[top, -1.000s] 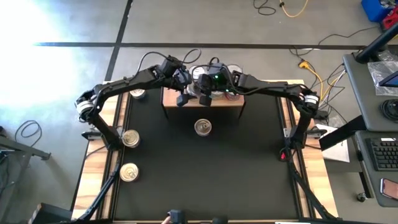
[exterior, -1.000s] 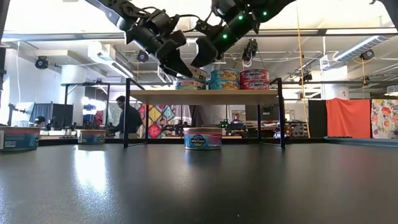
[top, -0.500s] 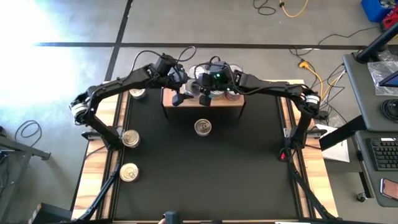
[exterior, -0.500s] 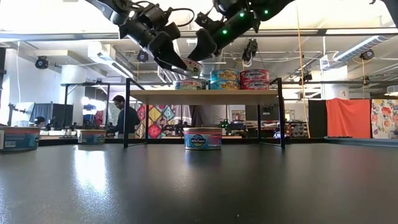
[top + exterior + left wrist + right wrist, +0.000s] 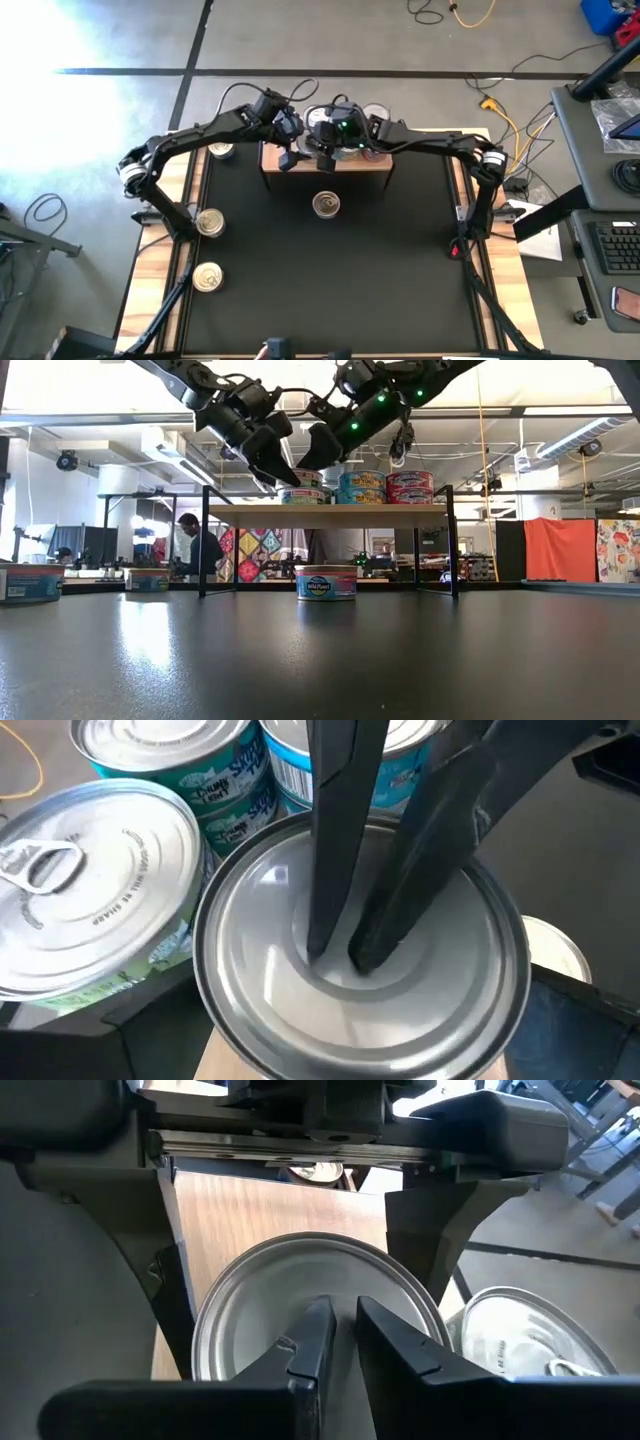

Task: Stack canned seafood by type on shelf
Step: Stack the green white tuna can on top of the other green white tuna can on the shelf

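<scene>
On the left part of the light-wood shelf [image 5: 372, 170] [image 5: 400, 510] stands a silver-lidded can [image 5: 260, 910] [image 5: 240, 1310]. My left gripper [image 5: 289, 157] [image 5: 276, 468] is open, with one finger on each side of this can. My right gripper [image 5: 342, 1325] [image 5: 326, 160] [image 5: 308, 457] is shut, its tips over the lid's middle. More cans stand stacked on the shelf: teal-labelled ones [image 5: 362, 488] [image 5: 150, 760] and red-labelled ones [image 5: 410, 488]. One blue-labelled can [image 5: 326, 205] [image 5: 326, 582] stands on the black table in front of the shelf. My left gripper's fingers [image 5: 168, 1250] stand beside the can's rim [image 5: 200, 1330]; I cannot tell whether they touch it. My right gripper's shut fingertips [image 5: 322, 945] rest on the middle of the can's lid [image 5: 300, 975], coming from above and slanting down. The can stands upright on the shelf.
Three more cans lie near the table's left edge [image 5: 210, 222] [image 5: 207, 276] [image 5: 222, 150]. Two of them show at the left of the low view [image 5: 30, 582] [image 5: 148, 578]. The shelf's dark legs [image 5: 203, 550] [image 5: 452, 540] stand on the black tabletop [image 5: 400, 260]. A person [image 5: 205, 550] stands in the room behind.
My right gripper has come down and a little toward the table's left, onto the can between my left gripper's fingers. My left gripper rose slightly, then sank back over the same can.
</scene>
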You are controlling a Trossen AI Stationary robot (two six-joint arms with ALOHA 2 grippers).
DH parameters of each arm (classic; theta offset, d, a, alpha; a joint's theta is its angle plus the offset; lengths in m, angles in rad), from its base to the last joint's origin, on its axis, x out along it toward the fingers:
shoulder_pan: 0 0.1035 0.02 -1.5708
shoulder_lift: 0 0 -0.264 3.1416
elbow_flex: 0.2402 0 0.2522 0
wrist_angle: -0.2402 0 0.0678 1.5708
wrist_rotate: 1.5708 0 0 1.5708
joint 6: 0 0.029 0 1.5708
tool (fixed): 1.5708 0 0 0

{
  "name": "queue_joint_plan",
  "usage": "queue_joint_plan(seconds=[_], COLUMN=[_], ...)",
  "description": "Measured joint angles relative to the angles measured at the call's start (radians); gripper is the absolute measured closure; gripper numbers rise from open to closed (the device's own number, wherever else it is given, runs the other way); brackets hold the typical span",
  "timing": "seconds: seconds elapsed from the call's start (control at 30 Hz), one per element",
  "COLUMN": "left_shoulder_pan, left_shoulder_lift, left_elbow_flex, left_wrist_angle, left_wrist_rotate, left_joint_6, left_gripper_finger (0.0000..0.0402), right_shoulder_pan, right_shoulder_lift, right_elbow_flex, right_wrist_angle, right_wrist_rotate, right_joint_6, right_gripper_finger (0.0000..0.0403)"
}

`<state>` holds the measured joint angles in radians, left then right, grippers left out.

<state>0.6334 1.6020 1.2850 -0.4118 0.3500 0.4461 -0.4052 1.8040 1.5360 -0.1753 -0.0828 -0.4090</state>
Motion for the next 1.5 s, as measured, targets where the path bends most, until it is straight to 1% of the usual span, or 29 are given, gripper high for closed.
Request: queue_joint_plan(seconds=[0.17,0.57,0.77,0.87,1.13,1.23,1.5], left_shoulder_pan=[-0.001,-0.002,-0.003,-0.004,-0.004,-0.009,-0.011], left_shoulder_lift=[0.000,-0.013,-0.051,-0.081,-0.098,-0.091,-0.068], left_elbow_flex=[0.002,0.003,0.033,0.036,0.025,0.024,0.019], left_wrist_angle=[-0.032,-0.051,-0.185,-0.219,-0.204,-0.198,-0.220], left_wrist_rotate=[-0.003,-0.016,-0.033,-0.045,-0.045,-0.044,-0.055], left_joint_6=[-0.014,-0.009,0.005,0.006,-0.004,-0.006,-0.018], left_gripper_finger=[0.0003,0.0002,0.0002,0.0002,0.0002,0.0002,0.0002], right_shoulder_pan=[0.001,0.001,0.004,0.003,0.005,0.011,0.026], right_shoulder_lift=[0.003,0.002,0.002,0.002,0.002,0.001,-0.001], right_elbow_flex=[0.001,0.000,0.001,0.000,-0.003,-0.004,-0.005], right_wrist_angle=[-0.015,-0.033,-0.048,-0.064,-0.084,-0.069,-0.011], right_wrist_rotate=[-0.007,-0.009,-0.016,-0.014,-0.006,-0.029,-0.038], right_joint_6=[0.017,0.010,0.005,0.005,0.005,0.005,0.007], right_gripper_finger=[0.0354,0.0364,0.0365,0.0365,0.0365,0.0365,0.0365])
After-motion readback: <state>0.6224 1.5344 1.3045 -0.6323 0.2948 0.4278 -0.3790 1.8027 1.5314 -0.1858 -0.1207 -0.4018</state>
